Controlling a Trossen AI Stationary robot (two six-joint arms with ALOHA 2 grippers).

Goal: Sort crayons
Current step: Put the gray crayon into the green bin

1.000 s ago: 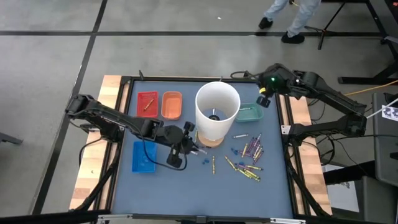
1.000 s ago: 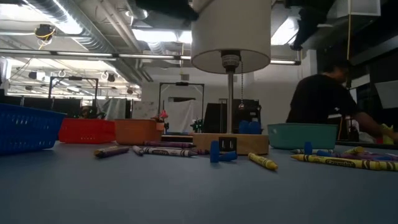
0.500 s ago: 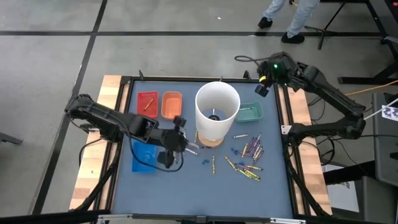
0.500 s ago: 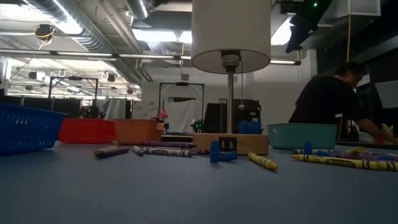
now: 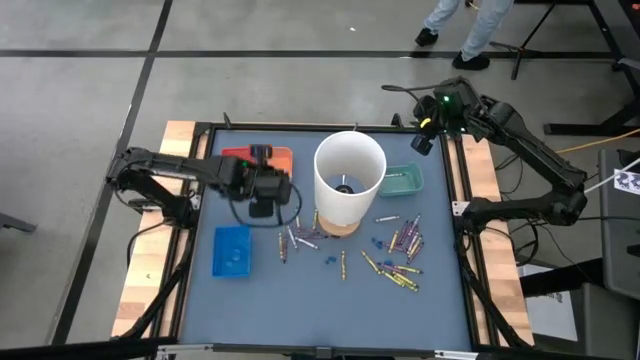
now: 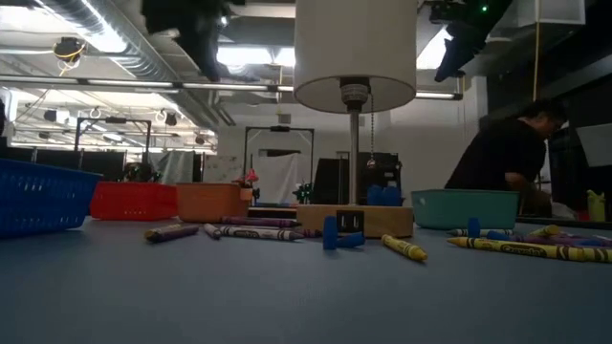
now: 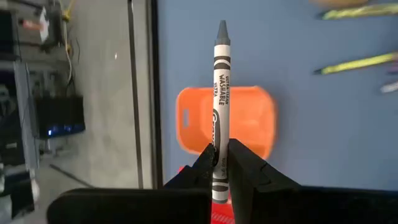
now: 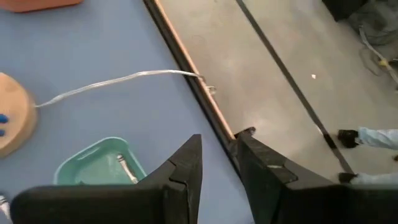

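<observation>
Two dark fingers of the left gripper (image 7: 220, 163) are clamped together on a grey wax crayon (image 7: 220, 109), held by its lower end so its long axis runs straight out from the fingers, pointed tip farthest from them. In the left wrist view the crayon lies across a small orange plastic tray (image 7: 247, 122); nothing shows inside the part of it that is visible. From above, this gripper (image 5: 262, 188) hangs over the orange tray (image 5: 282, 155) and the small red plastic tray (image 5: 233, 153) at the table's far left, most of both hidden under the arm. Nearer the front sits a blue plastic tray (image 5: 231, 250); what it holds cannot be made out. Beyond the tall white cylindrical lampshade (image 5: 349, 178), a teal plastic tray (image 8: 99, 165) holds one thin stick. Loose crayons (image 5: 400, 260) in yellow and purple lie scattered on the blue-grey mat right of the lamp, pointing many ways, with a few (image 5: 296, 238) more in front of the lamp's wooden base. The right gripper (image 8: 217, 163) hovers above the table's far right edge, fingers slightly apart and holding nothing.
</observation>
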